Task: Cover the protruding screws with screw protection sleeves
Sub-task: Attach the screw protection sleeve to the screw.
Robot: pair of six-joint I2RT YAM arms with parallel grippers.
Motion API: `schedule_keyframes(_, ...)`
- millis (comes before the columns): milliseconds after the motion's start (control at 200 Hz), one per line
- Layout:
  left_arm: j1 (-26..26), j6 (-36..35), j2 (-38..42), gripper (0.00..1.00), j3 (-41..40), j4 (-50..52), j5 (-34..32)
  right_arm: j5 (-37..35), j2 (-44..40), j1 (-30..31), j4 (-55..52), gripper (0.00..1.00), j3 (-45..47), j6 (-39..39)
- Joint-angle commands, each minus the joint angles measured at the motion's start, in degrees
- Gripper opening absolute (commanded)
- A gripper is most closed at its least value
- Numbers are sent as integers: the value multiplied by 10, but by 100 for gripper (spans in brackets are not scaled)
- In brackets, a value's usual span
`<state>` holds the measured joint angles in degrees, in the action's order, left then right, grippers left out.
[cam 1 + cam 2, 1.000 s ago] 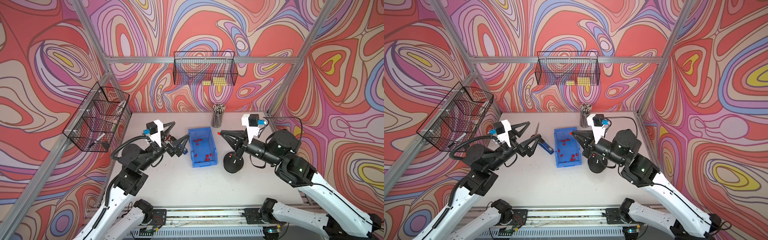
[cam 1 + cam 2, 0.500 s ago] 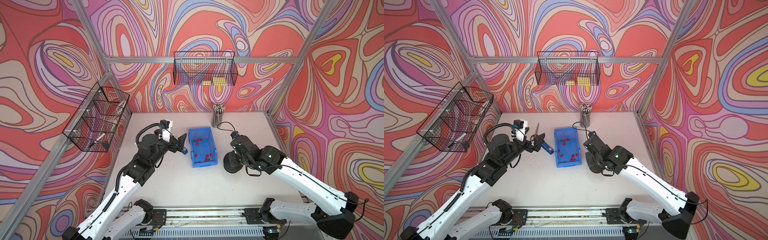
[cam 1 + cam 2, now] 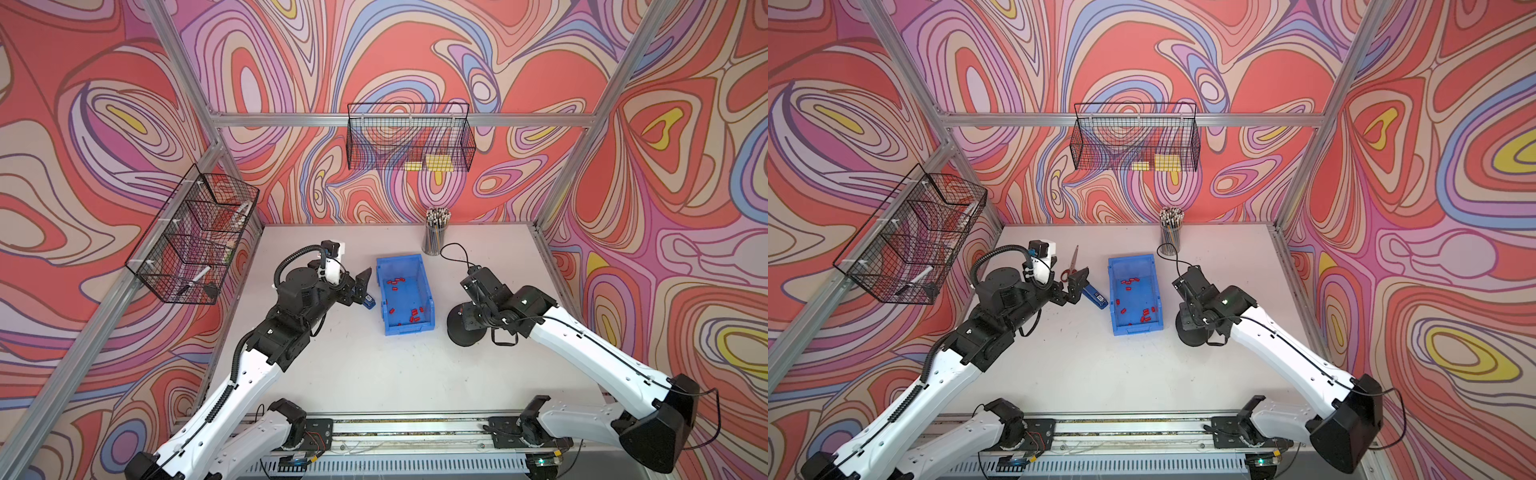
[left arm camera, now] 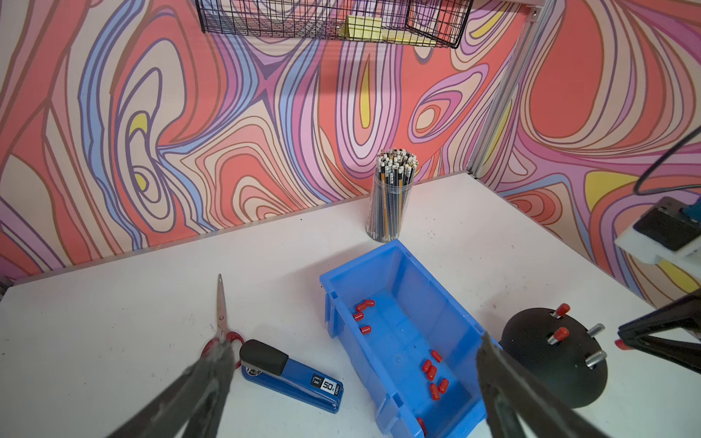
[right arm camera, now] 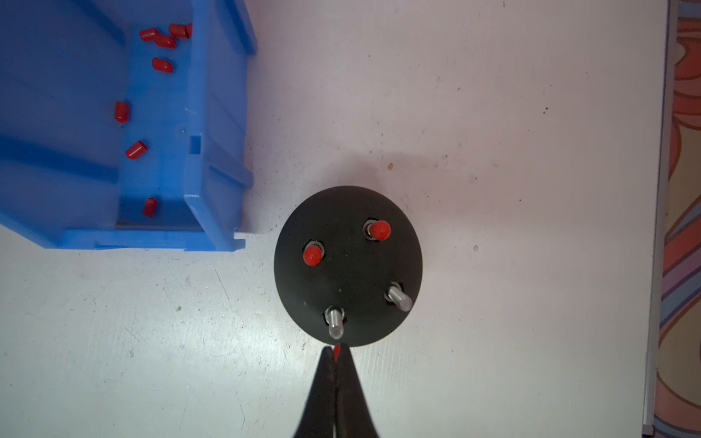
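The black domed base [image 5: 349, 265] stands on the white table, right of the blue bin [image 3: 407, 330]. It carries four protruding screws. Two wear red screw protection sleeves [image 5: 379, 230] [image 5: 313, 255]; two are bare metal [image 5: 400, 299] [image 5: 335, 324]. My right gripper [image 5: 336, 350] hangs over the base's edge, close to one bare screw, shut on a red sleeve [image 4: 620, 344] whose end peeks out at the tips. Several loose sleeves [image 4: 432, 373] lie in the bin. My left gripper [image 4: 352, 345] is open and holds nothing, over the stapler beside the bin's left wall.
A blue stapler [image 4: 292, 373] and red-handled scissors [image 4: 222, 326] lie left of the bin. A clear cup of pencils [image 4: 390, 201] stands at the back. Wire baskets hang on the back wall [image 3: 409, 141] and the left wall [image 3: 195, 245].
Both arms have come down from high near the camera but are still well above the table. The right gripper has carried its red sleeve down to the base. The left gripper stayed open.
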<state>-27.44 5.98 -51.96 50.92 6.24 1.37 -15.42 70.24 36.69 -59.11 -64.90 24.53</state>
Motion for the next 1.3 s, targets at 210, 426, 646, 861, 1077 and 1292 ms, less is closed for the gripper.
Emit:
schedule_keyframes(210,-1,-8,-7,99,20,9,6,43,-13,-18,35,0,33,-7)
schedule_keyframes(426,-2,-7,-8,99,21,10,8,37,-20,-21,38,0,41,-7)
schedule_keyframes(646,-2,-5,-9,99,22,9,11,35,-23,-25,41,0,45,-9)
schedule_keyframes(861,-2,-5,-9,99,21,9,12,37,-20,-29,49,0,51,-12)
schedule_keyframes(1077,-2,-5,-9,99,21,11,12,46,-19,-34,62,0,51,-16)
schedule_keyframes(1292,-2,-5,-9,99,21,11,17,54,-15,-37,63,0,57,-15)
